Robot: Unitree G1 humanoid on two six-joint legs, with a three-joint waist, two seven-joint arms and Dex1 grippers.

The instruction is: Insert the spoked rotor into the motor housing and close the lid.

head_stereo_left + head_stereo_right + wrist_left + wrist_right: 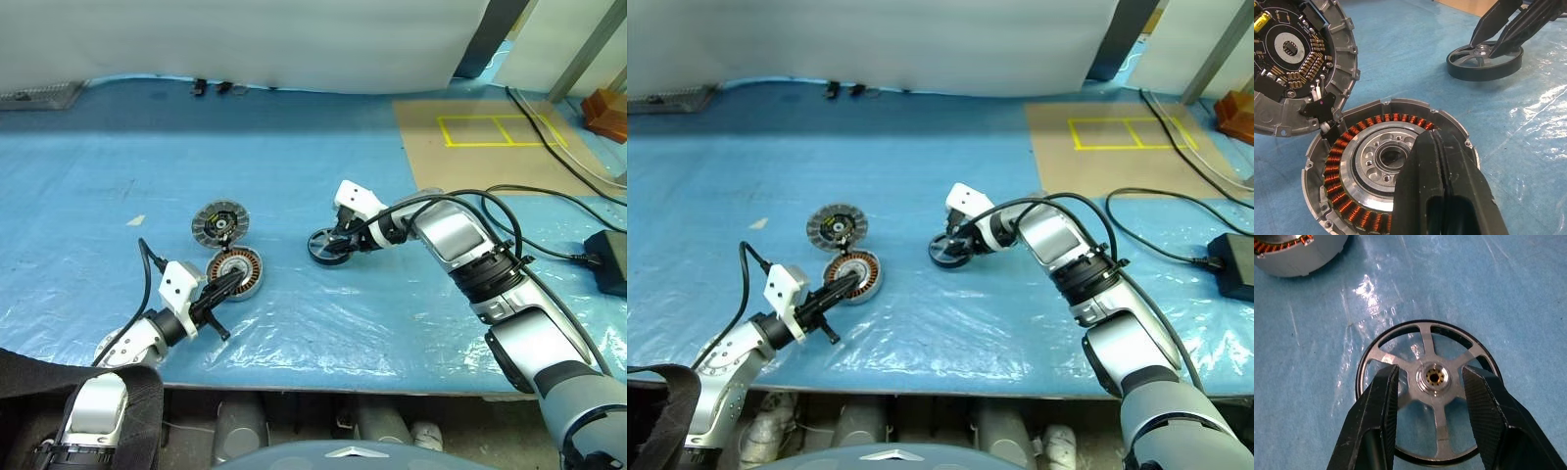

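Note:
The spoked rotor, a silver wheel with a dark rim, lies flat on the blue sheet at mid-table. My right gripper is tilted down over it, open, one finger in a spoke gap on each side of the hub. The motor housing, with its copper winding ring, sits to the left. My left gripper is shut with nothing in it, its tip held over the housing's middle. The lid lies just behind the housing, its component-ringed face up, touching the housing's rim.
Clear plastic over a blue sheet covers the table. A brown board with yellow tape lies at the back right. Black cables and a black box are on the right. The table's front edge is near.

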